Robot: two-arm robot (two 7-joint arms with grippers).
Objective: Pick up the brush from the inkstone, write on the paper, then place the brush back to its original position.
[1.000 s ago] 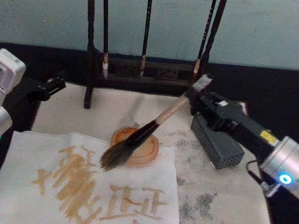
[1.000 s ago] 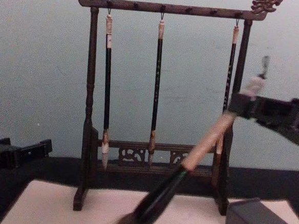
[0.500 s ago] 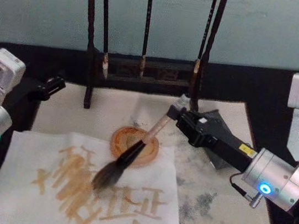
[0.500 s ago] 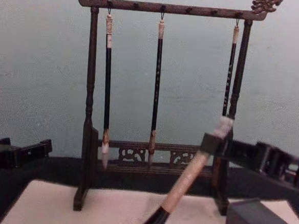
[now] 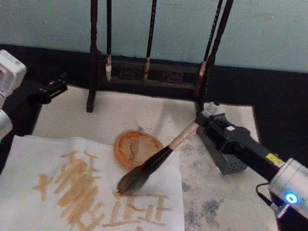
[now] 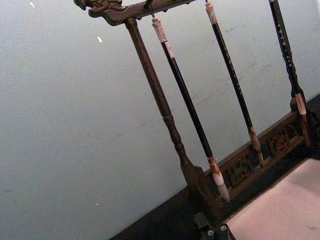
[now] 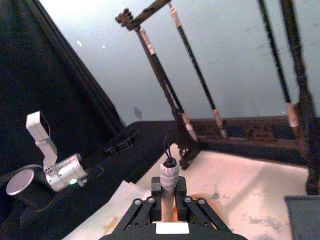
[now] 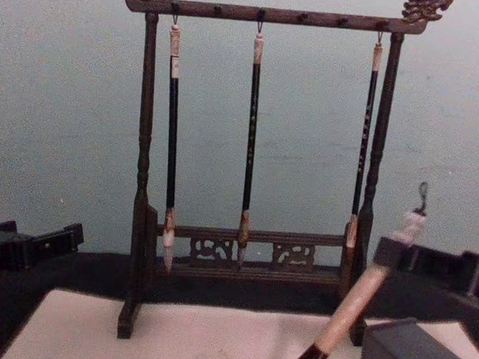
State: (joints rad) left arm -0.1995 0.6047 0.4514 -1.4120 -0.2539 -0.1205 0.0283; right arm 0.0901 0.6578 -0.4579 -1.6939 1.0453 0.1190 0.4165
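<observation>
The right gripper (image 7: 168, 190) is clamping its black fingers (image 7: 156, 188) on the pale beige handle of the thick calligraphy brush (image 7: 169, 175), above the large cream-tinted sheet of paper (image 7: 250, 195), while thin black-shafted brushes (image 7: 192, 60) are hanging from the dark wooden rack (image 7: 296, 75) beyond.

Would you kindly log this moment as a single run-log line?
right gripper: shut on brush, bristles low over stroke-marked white sheet on paper | left gripper: idle, left of rack | step: writing
</observation>
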